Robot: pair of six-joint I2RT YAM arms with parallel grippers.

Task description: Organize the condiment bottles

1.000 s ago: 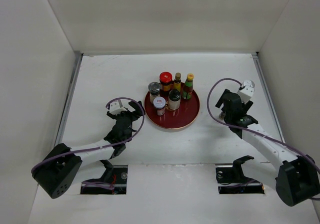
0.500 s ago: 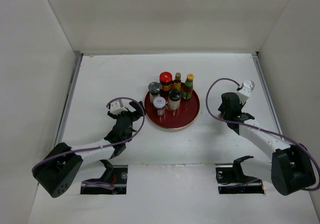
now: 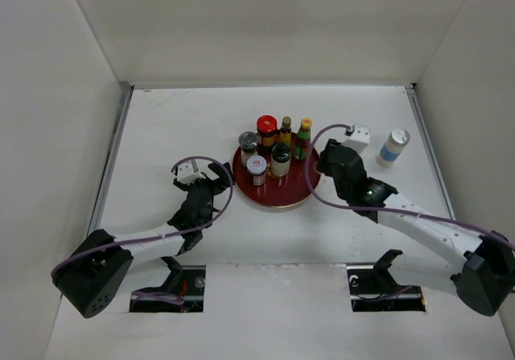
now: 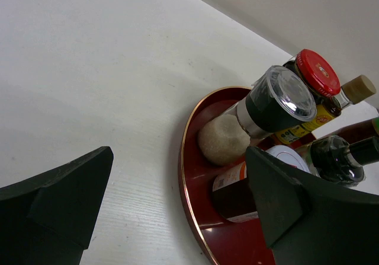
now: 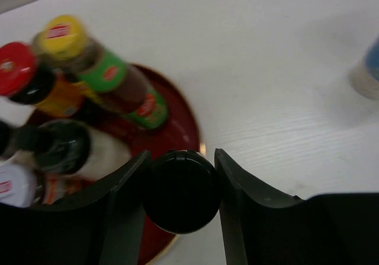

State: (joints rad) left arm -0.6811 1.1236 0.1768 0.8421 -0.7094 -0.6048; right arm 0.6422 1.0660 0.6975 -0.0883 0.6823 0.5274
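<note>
right claw (image 3: 323, 162) hangs at the red tray's (image 3: 304, 186) right rim, gripping a round black item, six condiment bottles (image 3: 267, 128) clustered on that tray, white blue-banded shaker (image 3: 393, 146) upright apart on the table (image 3: 185, 118), left claw (image 3: 211, 184) spread wide by the left rim

6 bottles stand upright, close together, on back half of red tray (image 3: 278, 199):
- red-capped jar (image 3: 267, 124)
- yellow-capped dark bottle (image 3: 286, 125)
- yellow-capped green-label bottle (image 3: 304, 134)
- grey-lidded jar (image 3: 248, 141)
- white-capped jar (image 3: 256, 165)
- black-topped bottle (image 3: 280, 152)

White shaker with blue band (image 3: 393, 146) stands alone on table (image 3: 177, 118), well right of tray.
</note>
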